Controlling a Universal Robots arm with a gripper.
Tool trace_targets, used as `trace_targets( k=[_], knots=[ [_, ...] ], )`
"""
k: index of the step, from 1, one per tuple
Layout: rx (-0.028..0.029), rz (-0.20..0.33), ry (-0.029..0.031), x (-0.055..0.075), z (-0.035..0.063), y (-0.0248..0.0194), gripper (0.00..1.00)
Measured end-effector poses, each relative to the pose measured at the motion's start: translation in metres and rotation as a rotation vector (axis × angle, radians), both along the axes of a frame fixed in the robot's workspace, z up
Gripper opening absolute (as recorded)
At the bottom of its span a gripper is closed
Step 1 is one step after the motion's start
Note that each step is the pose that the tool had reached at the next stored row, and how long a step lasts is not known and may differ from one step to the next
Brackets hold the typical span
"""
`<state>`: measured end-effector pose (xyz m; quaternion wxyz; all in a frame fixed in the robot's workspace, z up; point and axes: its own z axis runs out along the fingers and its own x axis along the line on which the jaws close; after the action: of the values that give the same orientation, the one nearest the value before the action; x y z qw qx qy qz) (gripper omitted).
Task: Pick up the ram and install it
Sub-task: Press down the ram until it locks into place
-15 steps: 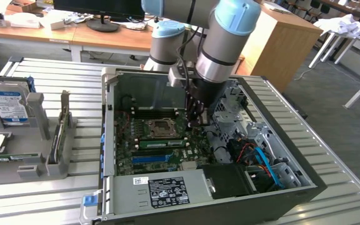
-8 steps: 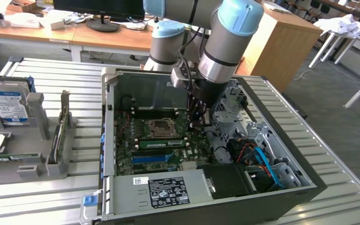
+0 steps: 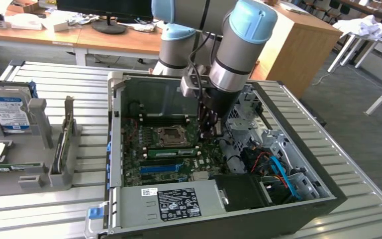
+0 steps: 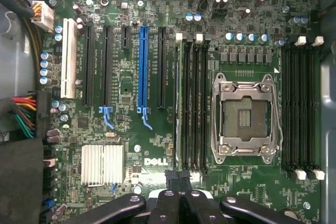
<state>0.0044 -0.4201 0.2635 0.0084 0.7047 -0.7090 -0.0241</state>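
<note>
Green ram (image 3: 171, 151) sits seated on the motherboard (image 4: 126, 85) beside the socket (image 3: 171, 135); the end effector (image 4: 181, 178), pressed together, hangs near the ram's end.

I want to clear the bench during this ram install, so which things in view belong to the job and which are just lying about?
In the job:
- ram, standing on the motherboard beside the CPU socket
- gripper, shut, low over that board
- open computer case

Lying about:
- hard drive in the rack
- monitor on the desk
</note>
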Motion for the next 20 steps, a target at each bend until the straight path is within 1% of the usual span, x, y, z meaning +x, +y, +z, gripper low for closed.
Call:
trace_targets(
  k=[8, 12, 20],
  knots=[
    [0.0001, 0.0, 0.0, 0.0, -0.0101, 0.0, 0.11],
    [-0.0002, 0.0, 0.0001, 0.0, -0.0105, 0.0, 0.11],
    [0.0, 0.0, -0.0021, 0.0, -0.0174, 0.0, 0.11]
  ],
)
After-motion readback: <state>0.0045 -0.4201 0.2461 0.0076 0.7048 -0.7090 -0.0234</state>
